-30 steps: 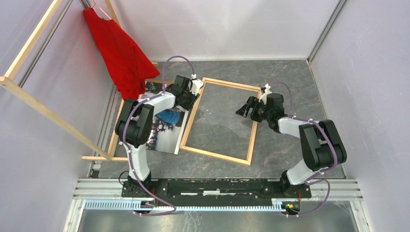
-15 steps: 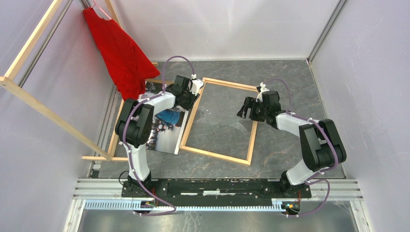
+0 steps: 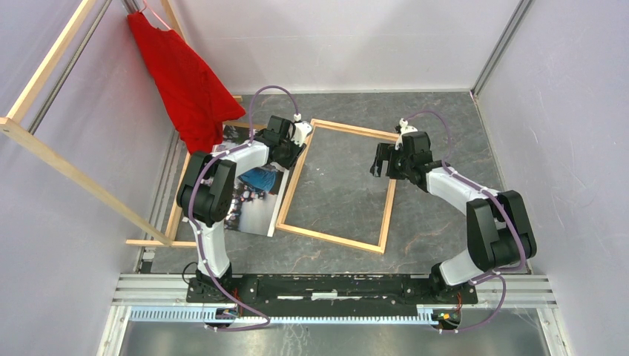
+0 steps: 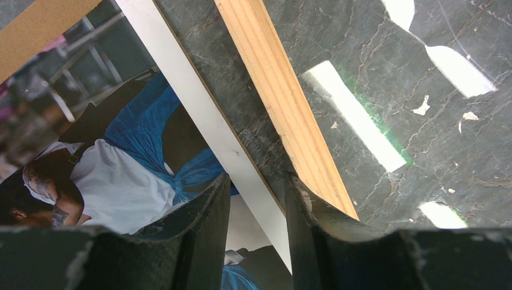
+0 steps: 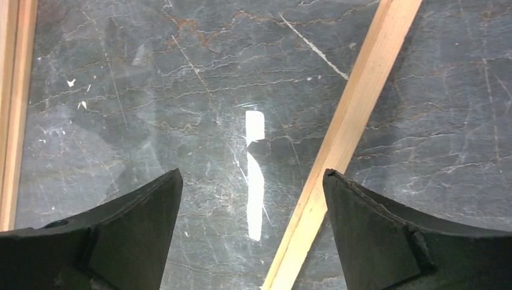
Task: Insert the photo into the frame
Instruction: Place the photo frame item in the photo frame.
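The left gripper (image 4: pixel 258 181) has its jaws only a narrow slit apart. Through this slit the white border of the photo (image 4: pixel 121 169) is seen lying flat, so it seems to hold nothing, though I cannot tell whether the pads touch the sheet. One finger stands over the printed side of the photo, the other over the strip of dark table (image 3: pixel 445 119) between the photo and the frame (image 4: pixel 284 115), whose left bar runs just beside this gripper. The photo lies face up outside the frame, on the side of this gripper away from the other arm, and a brown board (image 4: pixel 36 24) shows past its edge. The right gripper (image 5: pixel 252 172) is spread wide and holds nothing. It hangs over the right bar of the frame, which passes under the gap close to one finger. Beyond the left arm, a red cloth (image 3: pixel 189 89) hangs at a wooden rack (image 3: pixel 74 178).
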